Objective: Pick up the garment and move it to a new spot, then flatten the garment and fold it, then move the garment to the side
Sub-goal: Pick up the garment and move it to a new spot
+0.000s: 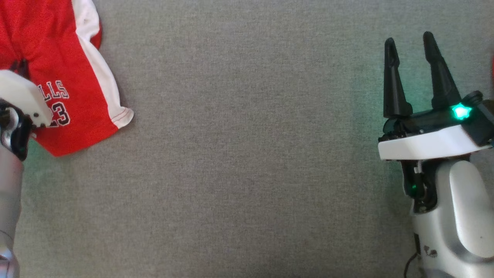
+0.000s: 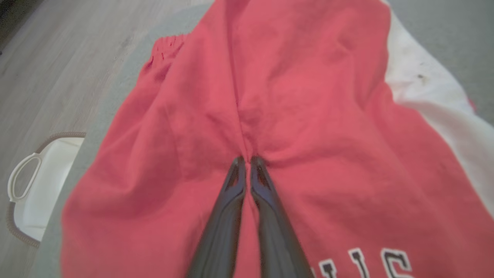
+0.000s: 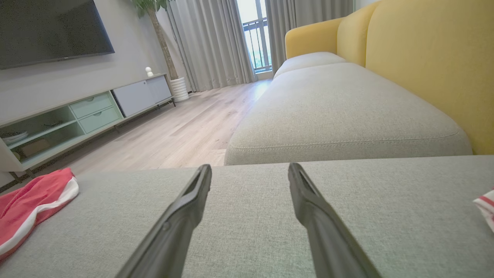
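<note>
The garment [image 1: 65, 58] is a pair of red shorts with white side stripes and black-and-white lettering, lying crumpled at the far left of the grey cushion [image 1: 247, 173]. In the left wrist view my left gripper [image 2: 247, 159] has its two dark fingers pressed together on the red cloth [image 2: 308, 96], where creases gather at the tips. The left wrist housing [image 1: 23, 96] lies over the garment's left part. My right gripper [image 1: 409, 38] hovers open far to the right, with nothing between its fingers [image 3: 249, 166]. The right wrist view shows the garment [image 3: 31, 197] at its left edge.
A white basket [image 2: 38, 181] with a handle sits on the wood floor beside the cushion's edge. A red-and-white striped cloth [image 3: 486, 208] lies at the right edge. The yellow sofa back [image 3: 424, 58] rises at the right, and a TV cabinet [image 3: 88, 108] stands across the floor.
</note>
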### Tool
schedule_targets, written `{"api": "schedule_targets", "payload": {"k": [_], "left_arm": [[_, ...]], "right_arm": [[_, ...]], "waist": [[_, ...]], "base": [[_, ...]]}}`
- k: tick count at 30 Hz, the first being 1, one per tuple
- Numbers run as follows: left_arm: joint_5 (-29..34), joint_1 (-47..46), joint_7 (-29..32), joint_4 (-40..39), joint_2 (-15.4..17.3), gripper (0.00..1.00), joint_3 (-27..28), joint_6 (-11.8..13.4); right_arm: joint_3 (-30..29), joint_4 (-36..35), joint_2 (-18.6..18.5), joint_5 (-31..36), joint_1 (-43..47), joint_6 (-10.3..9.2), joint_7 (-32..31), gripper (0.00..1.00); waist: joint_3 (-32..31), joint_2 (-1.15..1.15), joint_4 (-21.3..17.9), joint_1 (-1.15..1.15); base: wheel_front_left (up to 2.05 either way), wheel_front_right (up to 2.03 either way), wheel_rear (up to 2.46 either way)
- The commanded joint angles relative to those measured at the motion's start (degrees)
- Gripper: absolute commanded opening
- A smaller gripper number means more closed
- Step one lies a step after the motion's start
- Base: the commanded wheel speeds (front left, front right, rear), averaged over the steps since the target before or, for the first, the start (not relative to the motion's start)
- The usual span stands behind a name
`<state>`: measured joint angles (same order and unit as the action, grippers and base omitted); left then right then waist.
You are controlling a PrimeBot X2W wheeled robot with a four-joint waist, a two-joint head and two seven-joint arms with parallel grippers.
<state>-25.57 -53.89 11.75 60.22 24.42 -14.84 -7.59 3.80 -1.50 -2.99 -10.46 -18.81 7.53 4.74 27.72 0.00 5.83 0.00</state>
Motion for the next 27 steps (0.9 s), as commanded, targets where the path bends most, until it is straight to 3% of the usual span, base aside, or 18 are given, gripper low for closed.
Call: {"api": "schedule_targets", "payload": {"k": [1,7,13,23,27], "left_arm": [[-0.12,0.1,-1.16,-0.88,3.77,0.0,1.11,0.11],[-0.04,-1.92,-12.82,-2.12,3.3,0.0,1.05,0.15],[-1.85,-2.63,-20.18,-6.6,-0.88,0.0,-0.61,0.12],[-5.83,2.81,-20.36,-21.73,-7.8,0.0,-6.95,0.17],[-5.58,6.3,-18.04,-29.39,-11.54,0.0,-10.0,1.58]], "right_arm": [[1.53,-1.5,0.12,-0.51,-0.44,-0.04,0.55,1.0],[2.32,1.31,0.12,-2.29,0.18,-0.04,2.63,1.0],[2.84,4.16,0.12,-4.35,1.04,-0.04,4.75,1.0],[4.29,6.96,0.12,-7.07,1.51,-0.04,6.78,1.0],[5.16,8.12,0.12,-8.3,0.94,-0.04,7.76,1.0]], "waist": [[-0.71,0.0,-0.17,0.0],[-4.57,0.0,-0.88,0.0],[-9.17,0.0,-2.13,0.0],[-12.39,0.0,-5.02,0.0],[-12.71,0.0,-7.23,0.0]], "base": [[0.0,0.0,0.0],[0.0,0.0,0.0],[0.0,0.0,0.0],[0.0,0.0,0.0],[0.0,0.0,0.0]]}}
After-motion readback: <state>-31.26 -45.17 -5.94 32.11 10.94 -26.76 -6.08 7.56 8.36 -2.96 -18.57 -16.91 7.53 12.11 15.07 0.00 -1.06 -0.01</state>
